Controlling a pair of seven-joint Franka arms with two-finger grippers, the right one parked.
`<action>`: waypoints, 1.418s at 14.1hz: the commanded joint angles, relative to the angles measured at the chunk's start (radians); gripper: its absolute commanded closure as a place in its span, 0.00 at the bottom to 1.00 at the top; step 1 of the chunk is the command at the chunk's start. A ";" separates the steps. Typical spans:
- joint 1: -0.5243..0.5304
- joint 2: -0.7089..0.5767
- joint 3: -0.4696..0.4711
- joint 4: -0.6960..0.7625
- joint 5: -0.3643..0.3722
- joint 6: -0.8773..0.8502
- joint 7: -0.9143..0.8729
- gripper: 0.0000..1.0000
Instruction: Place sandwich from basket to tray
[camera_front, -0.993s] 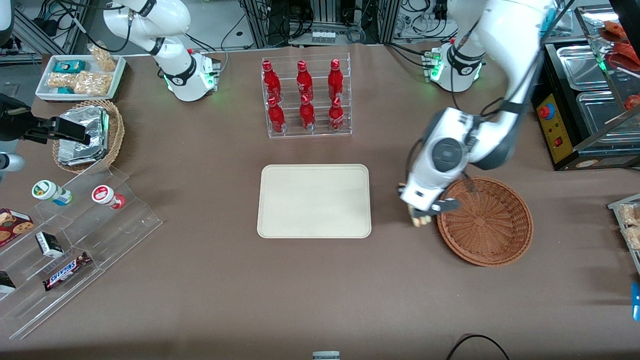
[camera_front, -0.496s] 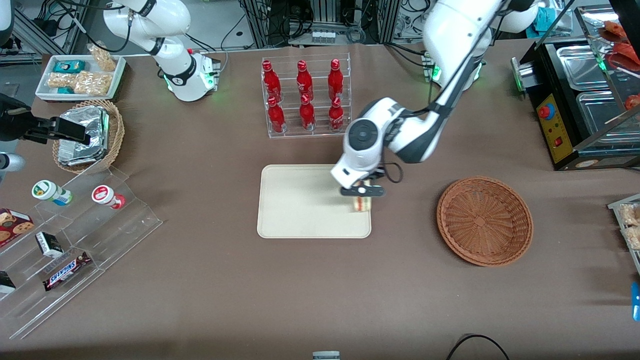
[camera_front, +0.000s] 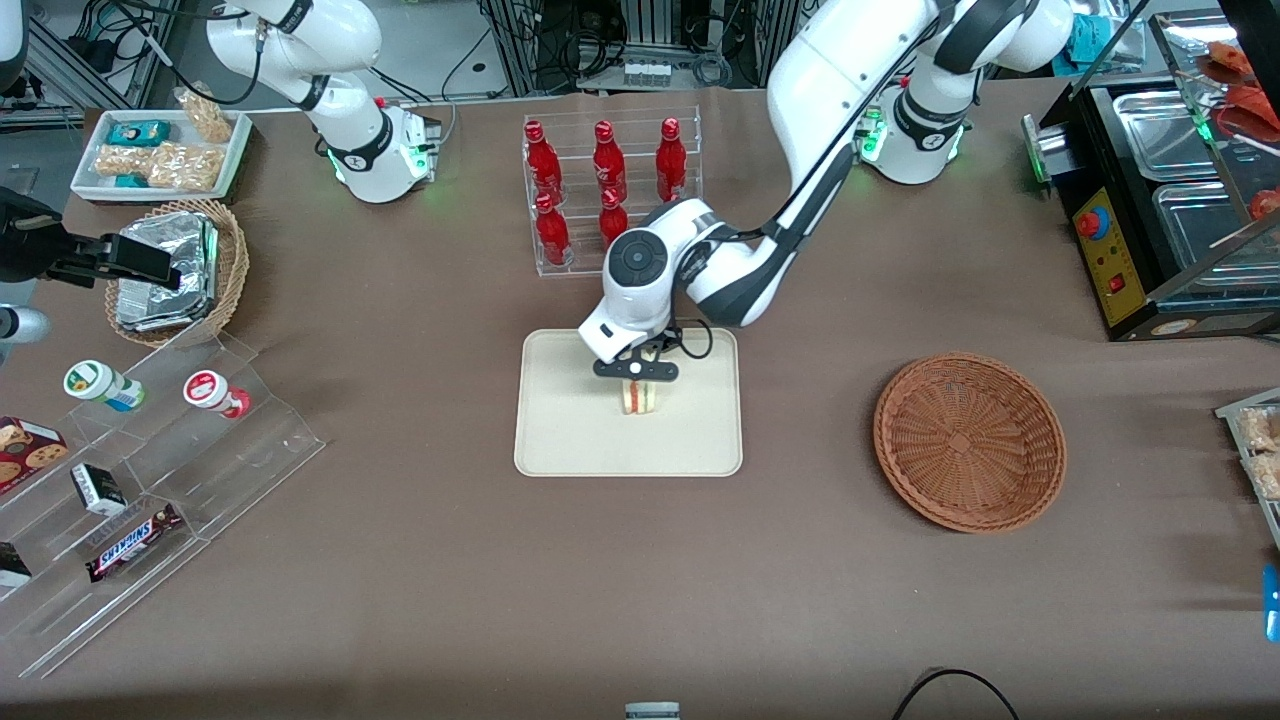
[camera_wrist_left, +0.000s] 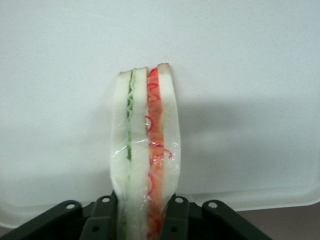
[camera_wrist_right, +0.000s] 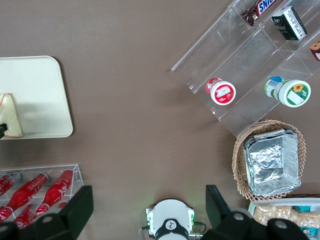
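The sandwich (camera_front: 640, 397), a pale wedge with red-orange and green filling in clear wrap, hangs over the middle of the cream-beige tray (camera_front: 570, 440). My left gripper (camera_front: 637, 378) is shut on it, with a black finger pressed on each bread face. The wrist view shows the sandwich (camera_wrist_left: 146, 150) between the fingers (camera_wrist_left: 176, 220) with the tray (camera_wrist_left: 250, 75) below it. Whether it touches the tray I cannot tell. The sandwich also shows in the right wrist view (camera_wrist_right: 11, 116). The reddish-brown wicker basket (camera_front: 968, 440) sits empty toward the working arm's end of the table.
A clear rack of red bottles (camera_front: 610, 195) stands farther from the front camera than the tray, close to my arm's elbow. A tan basket with foil packets (camera_front: 175, 268), a white snack tray (camera_front: 160, 150) and a clear stepped display (camera_front: 140, 480) lie toward the parked arm's end.
My gripper has carried the sandwich from beside the basket, over the tray's edge, to above the tray's middle. The basket has stayed where it was.
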 joint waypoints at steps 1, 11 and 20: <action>-0.020 0.028 0.015 0.034 -0.003 0.010 -0.007 0.29; -0.002 -0.024 0.028 0.070 0.009 -0.011 -0.004 0.00; 0.217 -0.406 0.033 -0.006 -0.008 -0.528 0.203 0.00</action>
